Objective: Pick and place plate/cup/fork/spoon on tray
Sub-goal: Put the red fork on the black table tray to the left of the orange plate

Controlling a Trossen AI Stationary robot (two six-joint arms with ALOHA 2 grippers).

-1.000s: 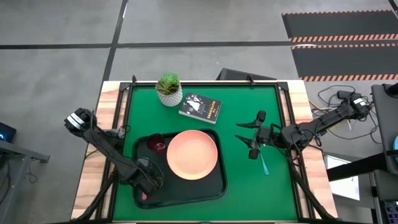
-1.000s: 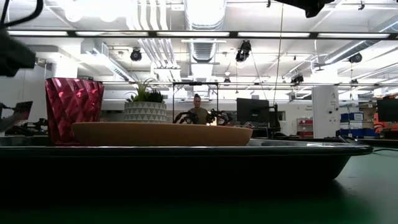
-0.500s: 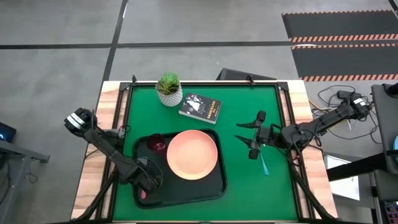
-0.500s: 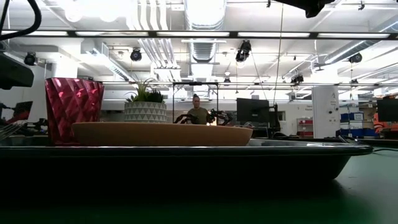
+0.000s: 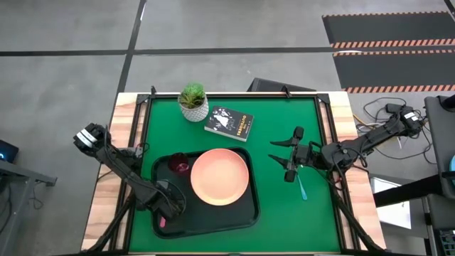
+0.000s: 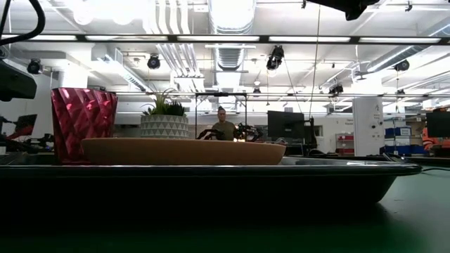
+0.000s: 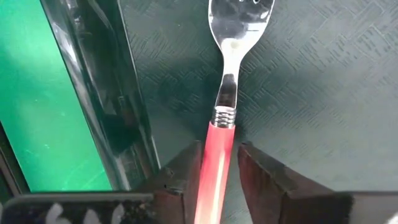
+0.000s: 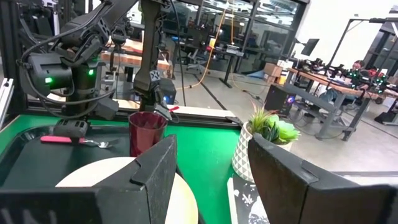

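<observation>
The black tray [image 5: 245, 217] lies on the green mat and holds the salmon-pink plate [image 5: 219, 176] and the maroon cup [image 5: 178, 163]. My left gripper [image 5: 169, 208] is low over the tray's near left corner, shut on the pink-handled fork [image 5: 163, 222]. The fork lies along the tray floor [image 7: 298, 93], beside the rim. My right gripper [image 5: 279, 158] is open and empty above the mat, right of the tray. The blue-handled spoon [image 5: 301, 186] lies flat on the mat just beside it, toward the near edge. My left gripper has the fork's pink handle [image 7: 219, 146] between its two fingers, close to the metal collar. The fingers come from above and lie across the handle. The fork lies level on the tray floor, and its tines [image 7: 239, 18] point away from the gripper.
A white pot with a green plant [image 5: 193, 104] and a small black book [image 5: 229, 122] stand at the far side of the mat. There is bare mat between the tray and the right edge. A person [image 6: 223, 126] sits far off in the room behind.
My left gripper has come down a little over the tray's near left corner with the fork, then kept still.
</observation>
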